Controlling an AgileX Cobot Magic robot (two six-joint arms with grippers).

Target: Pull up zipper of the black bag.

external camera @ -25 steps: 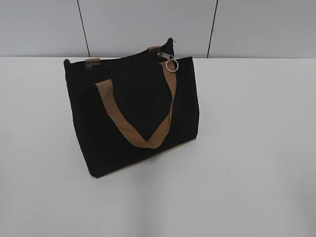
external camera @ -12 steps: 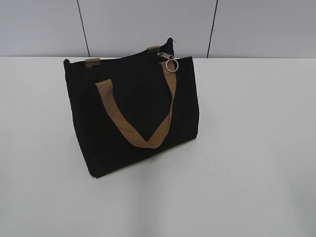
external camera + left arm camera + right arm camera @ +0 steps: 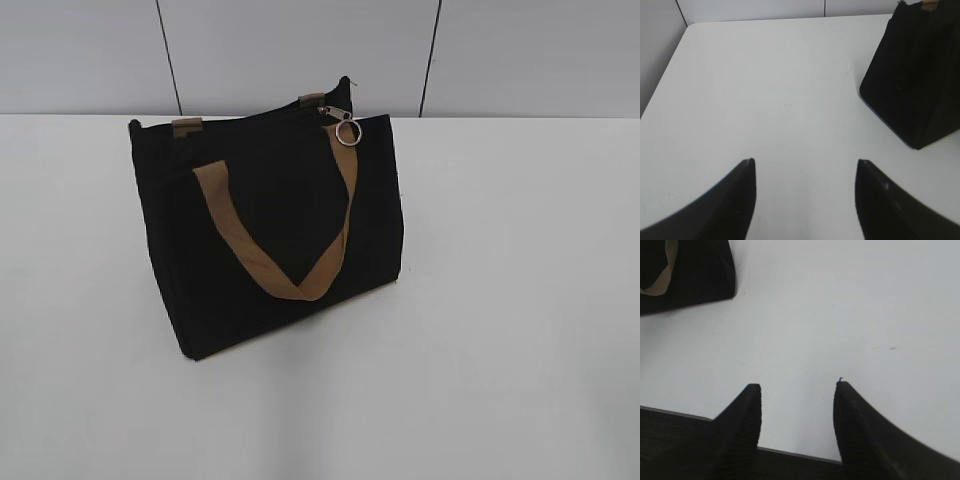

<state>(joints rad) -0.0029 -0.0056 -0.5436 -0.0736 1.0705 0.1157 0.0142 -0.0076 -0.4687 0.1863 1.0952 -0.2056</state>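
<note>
The black bag (image 3: 270, 230) stands upright on the white table, left of centre in the exterior view, with a tan strap handle (image 3: 285, 250) hanging down its front. The zipper (image 3: 345, 130), a silver pull with a round ring, hangs at the bag's top right corner. Neither gripper shows in the exterior view. In the left wrist view my left gripper (image 3: 805, 162) is open and empty over bare table, with the bag (image 3: 915, 75) at the upper right. In the right wrist view my right gripper (image 3: 799, 386) is open and empty near the table's front edge, with the bag (image 3: 690, 275) at the upper left.
The white table (image 3: 500, 300) spreads around the bag on all sides. A grey panelled wall (image 3: 300, 50) stands behind the table's far edge. The table's left edge (image 3: 665, 75) shows in the left wrist view, and its front edge (image 3: 790, 452) in the right wrist view.
</note>
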